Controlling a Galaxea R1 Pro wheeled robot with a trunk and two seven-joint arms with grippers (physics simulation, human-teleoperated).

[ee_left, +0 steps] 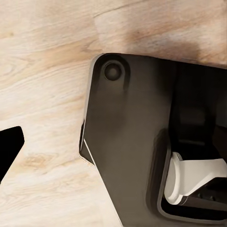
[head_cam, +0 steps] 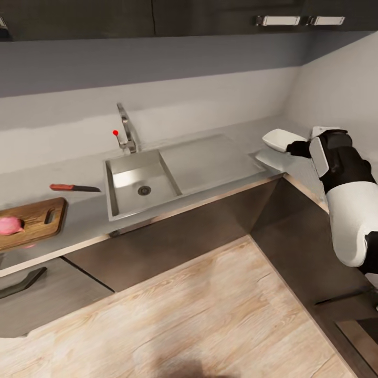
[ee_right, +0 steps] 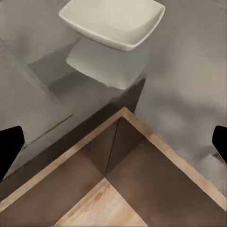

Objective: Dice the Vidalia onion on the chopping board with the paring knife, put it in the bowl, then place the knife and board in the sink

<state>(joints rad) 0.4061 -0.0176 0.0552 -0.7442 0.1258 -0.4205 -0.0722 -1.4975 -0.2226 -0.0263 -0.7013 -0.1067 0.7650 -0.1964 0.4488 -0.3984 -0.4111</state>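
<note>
Right gripper [ee_right: 113, 137] spread wide, dark fingertips [ee_right: 9, 142] at opposite edges of the right wrist frame, nothing between them. Left jaws: cannot tell, just one dark tip at the left edge of the left wrist frame, over pale wood floor [ee_left: 42, 71] and the robot's dark base [ee_left: 127, 137].

In the head view, right arm [head_cam: 341, 184] reaching in from the right edge toward the bowl [head_cam: 281, 139], white and shallow, at right of centre on the countertop [head_cam: 79, 210] near the corner (its reflection showing on the glossy surface). Whether arm and bowl touch: unclear. In the right wrist view, bowl [ee_right: 113, 21] at the top of frame, well apart from the fingertips.

Sink [head_cam: 139, 181] at centre, basin holding nothing but the dark drain, drainboard to its right, chrome tap [head_cam: 126, 128] with red knob behind. Paring knife [head_cam: 73, 187] lying flat just left of the sink, apart from it. Chopping board [head_cam: 37, 220] at the left edge, with the pink onion [head_cam: 10, 226] resting on it.
</note>
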